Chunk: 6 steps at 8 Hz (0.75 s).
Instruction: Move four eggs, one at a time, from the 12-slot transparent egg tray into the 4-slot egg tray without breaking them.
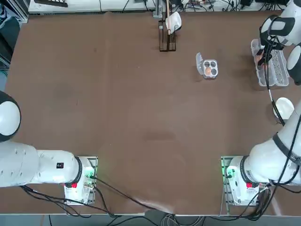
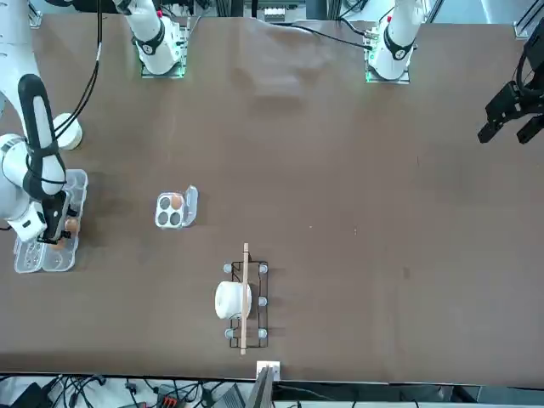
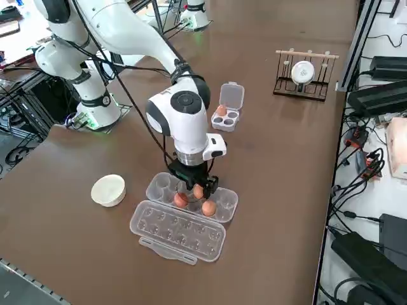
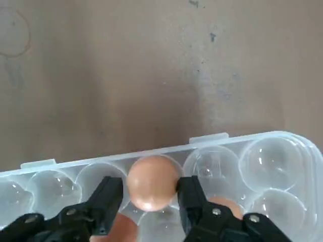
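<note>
Wrist view: right tool w/ fingers closing on egg in 12-slot transparent egg tray.

Brown table; black cables, equipment along floor beside it.

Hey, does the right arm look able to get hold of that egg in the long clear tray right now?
Probably yes. The right pincer is already down in the 12-slot transparent egg tray, its fingers flanking the egg on both sides. The lid lies open and nothing blocks it.
</note>
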Each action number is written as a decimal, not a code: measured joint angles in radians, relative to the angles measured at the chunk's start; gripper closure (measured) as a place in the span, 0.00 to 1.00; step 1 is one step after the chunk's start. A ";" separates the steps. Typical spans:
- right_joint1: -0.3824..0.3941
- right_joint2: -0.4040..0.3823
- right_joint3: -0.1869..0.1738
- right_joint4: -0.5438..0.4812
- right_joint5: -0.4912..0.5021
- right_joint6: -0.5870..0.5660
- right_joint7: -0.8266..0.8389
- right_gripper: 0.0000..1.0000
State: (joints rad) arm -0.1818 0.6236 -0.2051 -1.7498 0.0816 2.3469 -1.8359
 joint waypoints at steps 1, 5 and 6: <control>0.000 0.001 0.001 0.001 0.000 0.000 0.000 0.41; -0.004 0.001 0.001 0.007 0.031 0.000 -0.001 0.45; -0.007 0.001 0.001 0.013 0.036 -0.004 -0.001 0.45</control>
State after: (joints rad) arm -0.1888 0.6247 -0.2039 -1.7367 0.1174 2.3424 -1.8365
